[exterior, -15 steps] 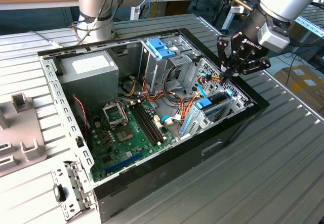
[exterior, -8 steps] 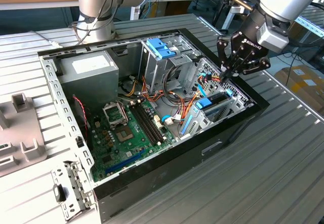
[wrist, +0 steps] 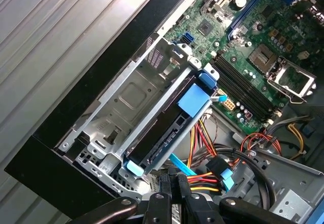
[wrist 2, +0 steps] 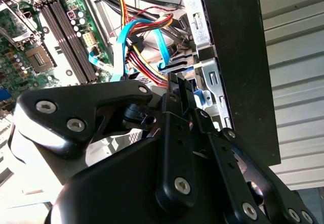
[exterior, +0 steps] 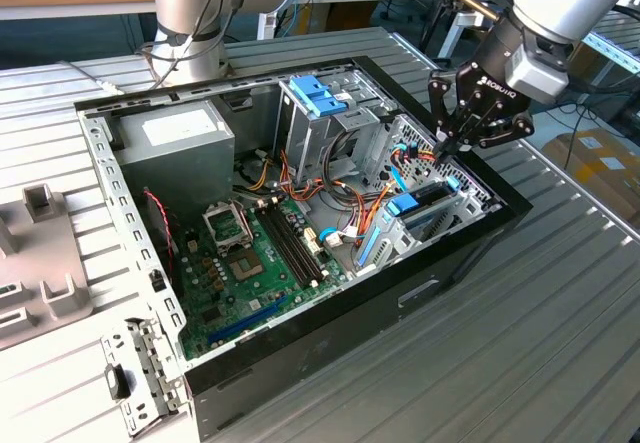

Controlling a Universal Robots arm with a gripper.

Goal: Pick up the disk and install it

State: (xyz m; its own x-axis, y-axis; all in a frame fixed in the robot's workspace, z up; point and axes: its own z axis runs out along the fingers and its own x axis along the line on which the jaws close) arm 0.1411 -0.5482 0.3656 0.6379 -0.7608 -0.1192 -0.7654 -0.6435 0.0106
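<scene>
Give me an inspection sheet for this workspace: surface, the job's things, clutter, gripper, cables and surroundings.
Surface: ribbed grey metal table carrying an open black computer case.
Job's things: dark-grey disk in a light-blue plastic carrier sits in the metal drive cage at the case's corner; also seen in the exterior view.
Clutter: grey plastic fixtures at the exterior view's left.
Gripper: black gripper hangs just above the cage, fingers drawn together, a cable pinched between them.
Cables: blue flat cables and red, yellow and orange wire bundles beside the cage.
Surroundings: cardboard box, wooden benches behind.
</scene>
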